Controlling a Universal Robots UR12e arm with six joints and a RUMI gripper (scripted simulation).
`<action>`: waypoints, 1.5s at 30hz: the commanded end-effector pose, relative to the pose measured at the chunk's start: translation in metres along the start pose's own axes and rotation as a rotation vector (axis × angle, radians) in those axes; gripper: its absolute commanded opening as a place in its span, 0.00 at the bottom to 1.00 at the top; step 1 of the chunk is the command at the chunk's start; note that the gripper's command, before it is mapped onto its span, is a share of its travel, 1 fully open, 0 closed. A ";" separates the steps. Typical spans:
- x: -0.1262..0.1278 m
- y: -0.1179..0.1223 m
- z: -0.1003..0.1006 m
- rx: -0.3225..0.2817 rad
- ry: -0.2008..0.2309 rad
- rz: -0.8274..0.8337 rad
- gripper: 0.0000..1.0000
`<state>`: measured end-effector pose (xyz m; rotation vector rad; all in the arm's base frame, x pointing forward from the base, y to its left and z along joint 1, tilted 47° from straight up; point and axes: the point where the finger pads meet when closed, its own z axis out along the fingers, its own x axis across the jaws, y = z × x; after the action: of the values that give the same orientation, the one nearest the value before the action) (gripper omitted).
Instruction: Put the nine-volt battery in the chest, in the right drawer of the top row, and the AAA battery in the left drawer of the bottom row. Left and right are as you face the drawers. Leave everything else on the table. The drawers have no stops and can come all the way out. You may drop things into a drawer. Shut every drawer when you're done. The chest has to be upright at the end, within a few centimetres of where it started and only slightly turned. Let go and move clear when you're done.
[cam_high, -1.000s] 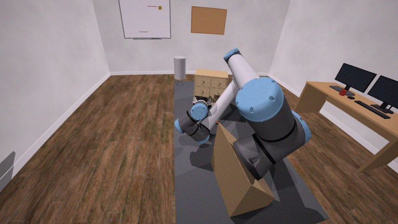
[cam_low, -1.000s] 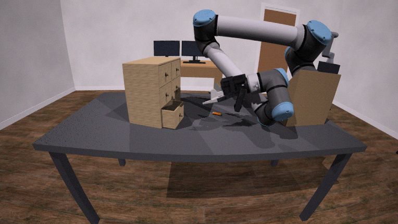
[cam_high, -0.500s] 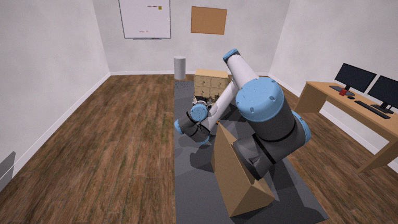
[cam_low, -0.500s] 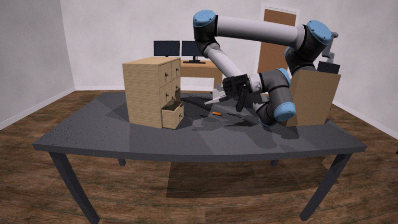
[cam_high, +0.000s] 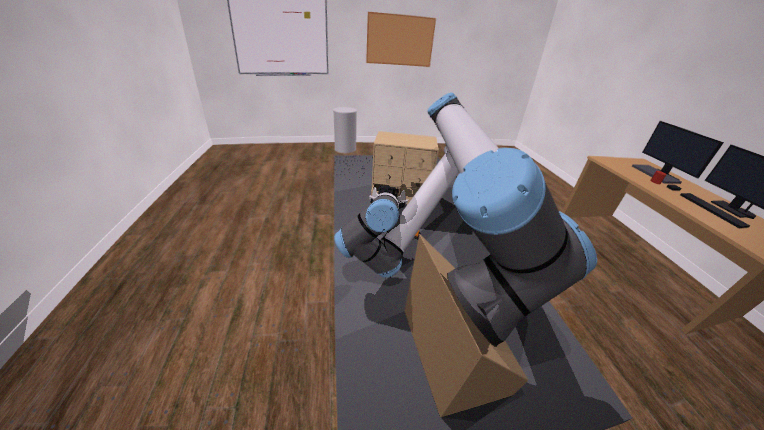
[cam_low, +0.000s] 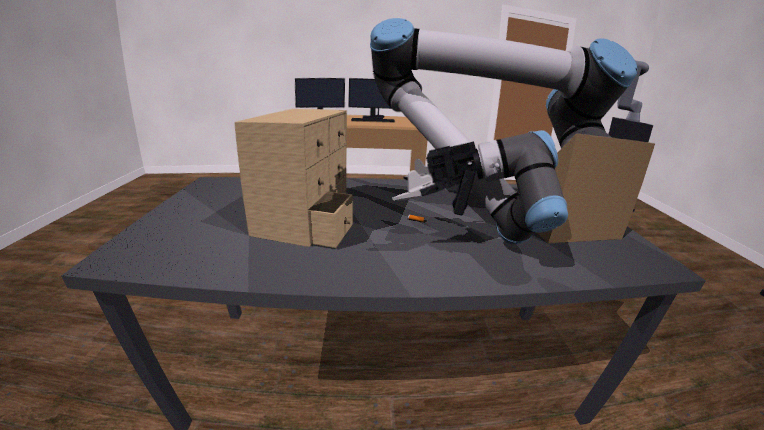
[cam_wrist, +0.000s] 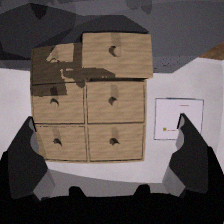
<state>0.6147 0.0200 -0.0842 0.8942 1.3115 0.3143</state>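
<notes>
Exterior view has the bottom-left drawer (cam_low: 332, 227) (cam_wrist: 116, 56) pulled out and the other drawers shut; the gripper (cam_low: 402, 188) (cam_wrist: 106, 116) stands wide, holding nothing; an orange battery (cam_low: 416, 217) (cam_high: 417, 234), type unclear, lies outside the chest (cam_low: 275, 181) (cam_high: 405, 141) (cam_wrist: 90, 102); filling and shutting seemingly remain.

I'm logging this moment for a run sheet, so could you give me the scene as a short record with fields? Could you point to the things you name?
chest: upright (cam_high: 406, 141) (cam_low: 275, 176) (cam_wrist: 115, 112)
open drawer: bottom row, left as you face the chest (cam_low: 328, 229) (cam_wrist: 117, 67)
other five drawers: shut
end effector: open, holding nothing, in front of the drawers (cam_high: 394, 188) (cam_low: 406, 184) (cam_wrist: 106, 118)
orange item: small, lying on the table (cam_high: 417, 234) (cam_low: 416, 217); type unclear
nine-volt battery: not identifiable
open drawer's contents: cannot tell
left to do: at least shut that drawer
</notes>
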 end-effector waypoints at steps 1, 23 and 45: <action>0.000 0.001 0.000 0.004 0.000 0.000 1.00; 0.000 0.002 -0.001 0.058 0.000 0.000 1.00; 0.000 0.006 -0.002 0.189 0.000 0.000 1.00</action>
<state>0.6142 0.0239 -0.0806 1.0281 1.3511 0.2112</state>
